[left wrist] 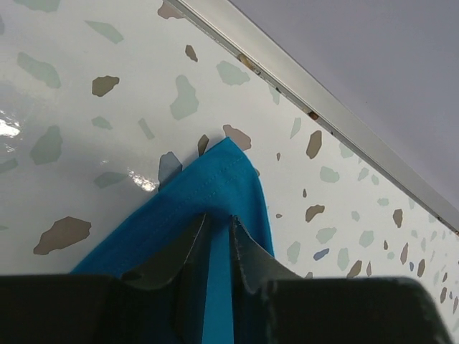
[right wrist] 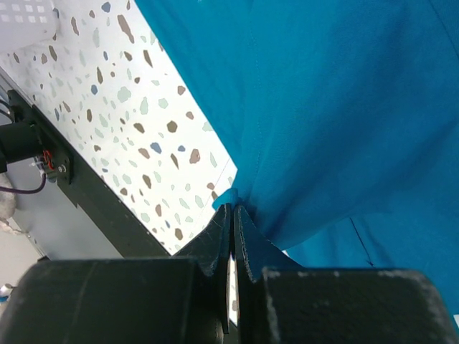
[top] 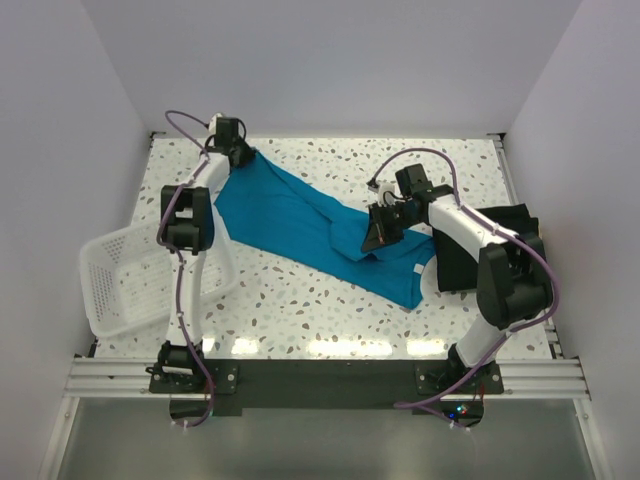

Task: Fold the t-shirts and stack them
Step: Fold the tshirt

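Observation:
The teal-blue t-shirt lies stretched across the middle of the table, from far left to centre right. My left gripper is shut on its far-left corner near the back edge; in the left wrist view the cloth runs between the jaws of the gripper. My right gripper is shut on a bunched fold of the same shirt, pinched at the tips of the gripper and lifted a little. The black t-shirt lies folded at the right, partly under my right arm.
A white mesh basket lies tilted at the table's left front, beside my left arm, and its corner shows in the right wrist view. A metal rail runs along the back edge, close to the left gripper. White walls enclose the table.

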